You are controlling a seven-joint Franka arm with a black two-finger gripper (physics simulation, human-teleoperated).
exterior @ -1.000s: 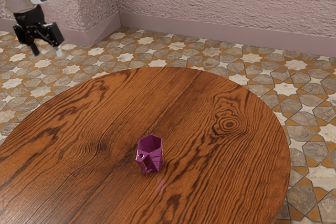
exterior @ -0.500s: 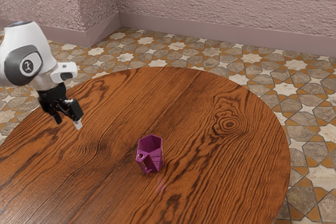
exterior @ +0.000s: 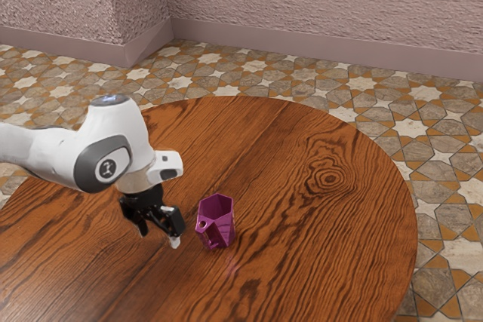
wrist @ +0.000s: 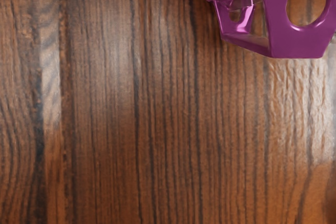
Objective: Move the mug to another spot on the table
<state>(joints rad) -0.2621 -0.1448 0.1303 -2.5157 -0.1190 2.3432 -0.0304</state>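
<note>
One narrow gap separates our gripper (exterior: 159, 236) from the mug (exterior: 216, 221). The mug stands upright near the middle of the table (exterior: 324, 141), just beside the jaws toward the exterior view's right, with its handle (exterior: 204, 225) turned our way. Our jaws stand apart, empty and touching nothing. We judge the hand must shift over the mug before closing.

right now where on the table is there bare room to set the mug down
Bare wood runs from the mug to the table edge on the exterior view's right, and to its far edge. Crowded only on the mug's other side, where the gripper hangs.
</note>
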